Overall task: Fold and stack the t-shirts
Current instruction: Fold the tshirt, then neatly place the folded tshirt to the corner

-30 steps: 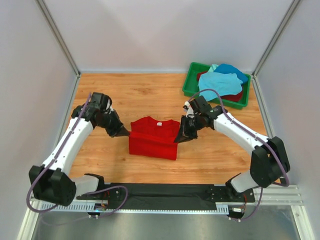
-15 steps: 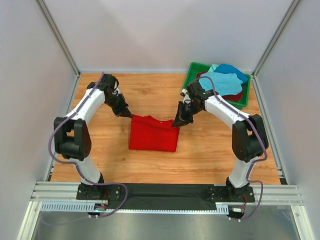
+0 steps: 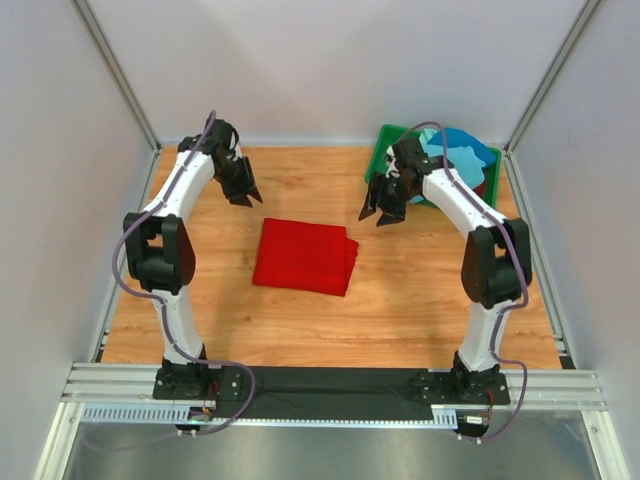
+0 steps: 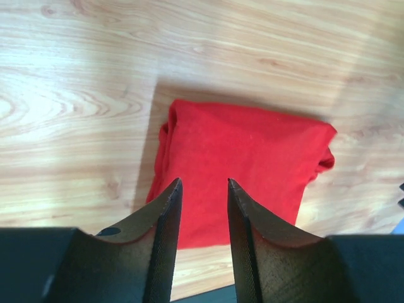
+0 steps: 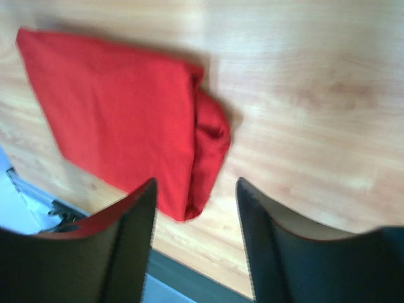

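Note:
A bright red t-shirt (image 3: pixel 303 256) lies folded into a flat rectangle on the wooden table; it also shows in the left wrist view (image 4: pixel 246 170) and the right wrist view (image 5: pixel 120 113). My left gripper (image 3: pixel 246 196) hangs open above the table, up and to the left of the shirt, holding nothing (image 4: pixel 203 184). Up and to the right of the shirt, my right gripper (image 3: pixel 378 214) is open and empty too (image 5: pixel 196 183). More t-shirts, light turquoise (image 3: pixel 462 160), blue and dark red, are heaped in the bin.
The green plastic bin (image 3: pixel 378 165) stands at the back right corner, right behind my right arm. Grey walls close the table at the back and both sides. A black rail runs along the near edge.
Both grippers have let go of the red t-shirt's far edge, opened, and moved back and away. The shirt now lies flat with its near half folded over.

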Controlling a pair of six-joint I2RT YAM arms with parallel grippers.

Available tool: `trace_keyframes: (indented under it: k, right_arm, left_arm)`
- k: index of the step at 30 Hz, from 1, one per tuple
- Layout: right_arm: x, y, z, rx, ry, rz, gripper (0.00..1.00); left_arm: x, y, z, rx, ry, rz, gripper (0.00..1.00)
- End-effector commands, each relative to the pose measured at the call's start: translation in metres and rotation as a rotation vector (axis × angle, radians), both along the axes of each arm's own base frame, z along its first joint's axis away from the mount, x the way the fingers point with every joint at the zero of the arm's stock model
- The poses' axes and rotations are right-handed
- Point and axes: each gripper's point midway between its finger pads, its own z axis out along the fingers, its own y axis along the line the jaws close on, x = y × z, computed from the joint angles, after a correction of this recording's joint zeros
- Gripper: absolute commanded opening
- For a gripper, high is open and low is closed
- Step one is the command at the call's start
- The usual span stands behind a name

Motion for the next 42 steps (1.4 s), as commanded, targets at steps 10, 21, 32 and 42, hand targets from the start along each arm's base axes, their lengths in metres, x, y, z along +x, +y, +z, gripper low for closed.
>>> trace_keyframes:
  k: [10, 21, 32, 42]
  right_arm:
    - [-0.082, 0.053, -0.004, 0.193, 0.023, 0.130, 0.59]
    - [-0.094, 0.068, -0.036, 0.203, 0.054, 0.160, 0.59]
    - [-0.021, 0.059, -0.048, -0.018, -0.088, 0.210, 0.64]
    - [0.011, 0.062, -0.070, -0.049, -0.070, 0.242, 0.64]
  left_arm:
    - [-0.085, 0.002, -0.001, -0.022, -0.087, -0.211, 0.43]
    - [-0.091, 0.003, -0.021, -0.024, -0.081, -0.197, 0.44]
    - [-0.017, 0.006, -0.023, 0.047, -0.202, -0.185, 0.44]
    - [0.025, -0.009, -0.046, -0.011, -0.201, -0.219, 0.43]
